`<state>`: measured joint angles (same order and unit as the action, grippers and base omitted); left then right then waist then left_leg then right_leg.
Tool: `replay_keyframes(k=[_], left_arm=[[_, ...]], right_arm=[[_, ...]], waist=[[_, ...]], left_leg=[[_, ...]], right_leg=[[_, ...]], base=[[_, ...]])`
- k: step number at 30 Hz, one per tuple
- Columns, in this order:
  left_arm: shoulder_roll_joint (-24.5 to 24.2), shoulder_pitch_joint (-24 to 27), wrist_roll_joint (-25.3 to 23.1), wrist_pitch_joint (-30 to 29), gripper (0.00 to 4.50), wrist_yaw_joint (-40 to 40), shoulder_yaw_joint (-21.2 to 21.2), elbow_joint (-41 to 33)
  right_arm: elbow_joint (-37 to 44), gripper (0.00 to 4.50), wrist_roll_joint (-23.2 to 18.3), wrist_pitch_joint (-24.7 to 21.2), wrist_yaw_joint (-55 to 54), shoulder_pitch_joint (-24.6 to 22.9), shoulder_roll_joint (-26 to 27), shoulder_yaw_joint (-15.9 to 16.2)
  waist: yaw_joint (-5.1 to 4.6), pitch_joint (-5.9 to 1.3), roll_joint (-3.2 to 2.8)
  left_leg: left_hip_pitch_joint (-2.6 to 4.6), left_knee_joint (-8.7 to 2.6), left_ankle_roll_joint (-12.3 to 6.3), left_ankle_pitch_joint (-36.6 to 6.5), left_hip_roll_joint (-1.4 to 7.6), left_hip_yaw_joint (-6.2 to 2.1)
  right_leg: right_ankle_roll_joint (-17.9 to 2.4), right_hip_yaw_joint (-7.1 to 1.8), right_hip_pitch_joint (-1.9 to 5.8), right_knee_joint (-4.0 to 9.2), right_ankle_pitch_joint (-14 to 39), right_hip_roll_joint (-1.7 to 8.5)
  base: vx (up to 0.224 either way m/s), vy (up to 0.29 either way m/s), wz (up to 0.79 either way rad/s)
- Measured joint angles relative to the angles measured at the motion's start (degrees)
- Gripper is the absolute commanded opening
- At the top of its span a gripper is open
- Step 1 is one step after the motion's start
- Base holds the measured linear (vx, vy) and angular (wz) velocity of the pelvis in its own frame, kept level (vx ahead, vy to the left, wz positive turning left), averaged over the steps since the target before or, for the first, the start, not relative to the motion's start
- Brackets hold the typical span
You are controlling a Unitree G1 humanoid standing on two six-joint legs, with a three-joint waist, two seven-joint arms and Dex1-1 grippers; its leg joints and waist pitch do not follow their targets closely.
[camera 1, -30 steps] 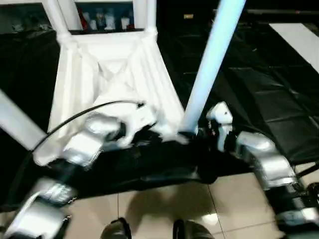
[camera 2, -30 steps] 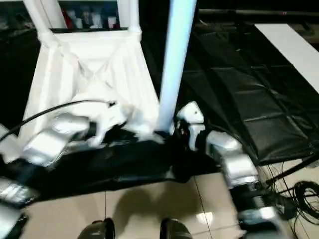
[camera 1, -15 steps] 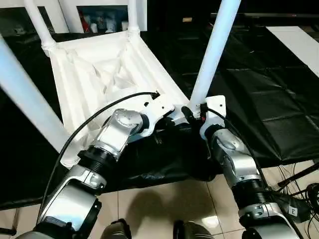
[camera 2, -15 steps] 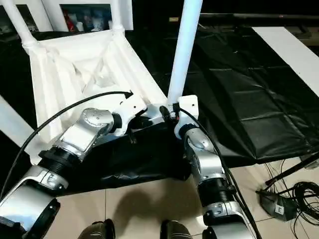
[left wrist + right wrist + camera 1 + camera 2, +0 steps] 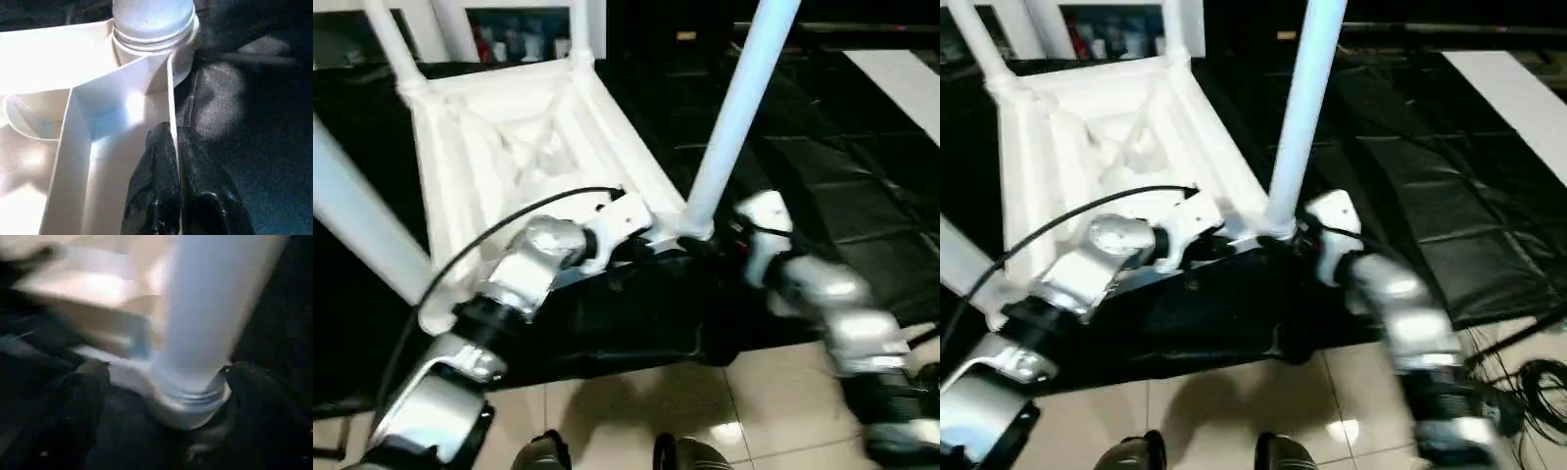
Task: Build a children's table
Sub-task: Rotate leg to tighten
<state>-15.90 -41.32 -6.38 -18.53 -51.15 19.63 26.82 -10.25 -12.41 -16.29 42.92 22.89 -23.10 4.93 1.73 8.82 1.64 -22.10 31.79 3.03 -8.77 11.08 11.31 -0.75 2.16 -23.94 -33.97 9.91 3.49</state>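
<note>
The left gripper [image 5: 175, 161] is pinching the thin edge wall of the tabletop [image 5: 524, 147], its two black fingers [image 5: 156, 186] pressed together with the white rib caught between them, just short of the near right corner socket [image 5: 152, 29]. The right gripper [image 5: 161, 396] is standing spread wide, one dark finger [image 5: 73, 406] on each side of the near right leg [image 5: 736, 108] at its base, and neither pad is clearly pressing on the tube.

The tabletop is lying upside down on black sheeting [image 5: 842, 186], ribbed X-braced underside facing up, occupying the head view from about nine to twelve o'clock. The near right leg is rising out of its socket toward one o'clock. Another leg [image 5: 357, 230] is slanting up at nine o'clock from the near left corner, and two more legs [image 5: 393, 44] are standing at the far corners near eleven and twelve o'clock.

A black cable [image 5: 499, 220] is arching over the left forearm [image 5: 524, 274]. The right forearm [image 5: 827, 313] is reaching in from four o'clock. Pale floor tiles [image 5: 636, 411] are showing at six o'clock, below the sheeting's edge.
</note>
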Motion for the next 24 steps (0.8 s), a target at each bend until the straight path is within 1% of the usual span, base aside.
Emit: replay_keyframes(k=[1,3,4,7,10,12,16,17,21,24], left_arm=[[-0.8,0.8,0.0,0.1,0.0,-0.8,0.1,-1.6],[-2.9,2.2,0.8,0.6,0.0,-2.9,0.2,-4.3],[-4.2,3.2,1.5,1.2,0.0,-4.5,0.2,-5.4],[-6.4,4.8,2.0,1.2,0.0,-7.3,0.3,-8.8],[-9.3,6.6,3.0,0.6,0.0,-11.0,0.7,-12.5],[-10.8,7.4,3.5,-0.2,0.0,-13.1,0.9,-14.4],[-11.1,7.7,3.8,-1.0,0.0,-14.6,1.4,-15.5],[-11.1,7.7,3.9,-1.2,0.0,-14.6,1.5,-15.7],[-11.0,7.7,3.9,-1.5,0.0,-14.8,1.6,-15.9],[-11.0,7.6,3.9,-1.6,0.0,-14.9,1.6,-16.0]], right_arm=[[1.4,4.42,-0.4,0.2,3.6,-1.0,-2.7,1.0],[1.3,4.42,-0.3,1.0,6.7,-1.7,-6.0,1.1],[1.1,4.42,-0.2,1.5,7.6,-2.1,-7.5,0.6],[1.5,4.42,-0.4,2.5,10.1,-2.1,-8.8,0.0],[3.5,4.42,-1.1,2.1,13.1,-2.3,-9.8,0.2],[4.1,4.42,-1.4,1.6,13.8,-2.2,-10.2,0.2],[4.1,4.42,-1.4,1.4,13.9,-1.2,-9.7,1.0],[4.0,4.42,-1.4,1.4,14.0,-1.0,-9.4,1.7],[0.7,4.42,-0.2,3.3,15.2,0.7,-7.0,4.5],[-2.0,4.42,0.8,3.9,15.4,2.4,-5.0,5.6]], waist=[[-0.01,0.01,0.01],[-0.08,0.02,0.01],[-0.07,0.02,0.01],[-0.03,0.02,0.01],[0.11,0.03,0.03],[0.39,0.04,0.04],[0.45,0.04,0.04],[0.41,0.04,0.04],[0.26,0.05,0.02],[0.32,0.07,-0.01]], left_leg=[[0.0,-0.05,0.0,0.0,0.03,-0.05],[-0.06,-0.07,0.0,0.0,0.08,-0.04],[-0.06,-0.09,0.0,0.0,0.09,-0.04],[-0.09,-0.1,-0.1,0.0,0.13,0.05],[-0.15,-0.09,-0.3,0.0,0.13,0.1],[-0.15,-0.08,-0.33,0.0,0.12,0.1],[-0.15,0.0,-0.33,0.0,0.08,0.18],[-0.14,0.03,-0.32,0.0,0.07,0.18],[-0.12,0.04,-0.18,-0.1,0.07,0.17],[-0.15,0.04,-0.27,-0.1,0.07,0.17]], right_leg=[[0.1,0.06,-0.04,0.0,0.1,-0.03],[0.2,0.05,-0.17,0.0,0.1,-0.08],[0.2,0.05,-0.18,0.0,0.2,-0.1],[0.1,0.05,-0.19,0.04,0.4,-0.1],[-0.1,0.04,-0.22,0.06,0.5,-0.09],[-0.2,0.05,-0.19,0.05,0.5,-0.08],[-0.2,-0.01,-0.14,0.03,0.6,0.0],[-0.2,-0.03,-0.12,0.01,0.6,0.01],[-0.2,-0.01,-0.1,-0.04,0.6,0.01],[-0.2,-0.01,-0.11,-0.02,0.6,0.01]], base=[[0.0,0.0,0.0],[0.0,0.0,0.0],[0.0,0.0,0.0],[0.0,0.0,0.0],[0.0,0.0,0.0],[0.0,0.0,0.0],[0.0,0.0,0.0],[0.0,0.0,0.0],[0.0,0.0,0.0],[0.0,0.0,0.0]])
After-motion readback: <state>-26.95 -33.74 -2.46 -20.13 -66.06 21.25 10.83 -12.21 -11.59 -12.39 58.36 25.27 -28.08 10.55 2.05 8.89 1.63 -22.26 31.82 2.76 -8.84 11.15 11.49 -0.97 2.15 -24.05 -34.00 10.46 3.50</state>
